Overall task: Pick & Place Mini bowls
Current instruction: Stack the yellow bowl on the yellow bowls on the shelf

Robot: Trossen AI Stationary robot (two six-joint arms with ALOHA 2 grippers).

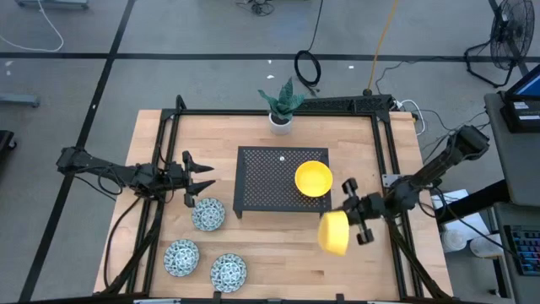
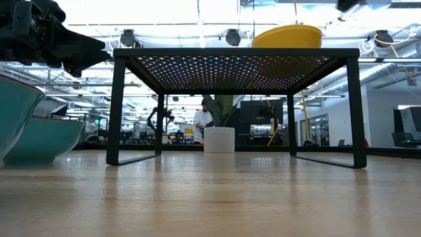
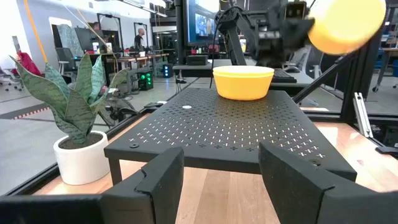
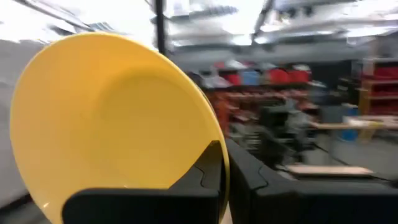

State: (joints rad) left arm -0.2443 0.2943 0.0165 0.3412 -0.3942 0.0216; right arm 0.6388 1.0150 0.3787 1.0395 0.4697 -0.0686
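In the high view my right gripper [image 1: 346,214] is shut on a plain yellow mini bowl [image 1: 333,234], off the near right corner of the black mesh stand [image 1: 253,181]. A second yellow bowl [image 1: 313,178] sits upright on the stand's right part [image 2: 287,36]. Three blue-green patterned bowls [image 1: 207,214] [image 1: 180,257] [image 1: 228,272] rest on the table, near left. My left gripper [image 1: 206,179] hangs open just beyond the farthest patterned bowl, left of the stand, fingers pointing at the stand [image 3: 221,168]. No third yellow bowl shows. My right gripper [image 4: 227,152] holds the yellow bowl by its rim [image 4: 219,163], one finger [image 4: 208,171] inside the hollow and the other [image 4: 267,180] outside against the wall. The bowl [image 3: 345,23] is lifted clear of the table and tipped onto its side.
A white plant pot [image 1: 281,121] with a green plant stands at the table's far edge behind the stand. A black frame [image 1: 384,143] runs around the work area. Bare wood lies in front of the stand [image 1: 278,245]. People show in the room beyond the table.
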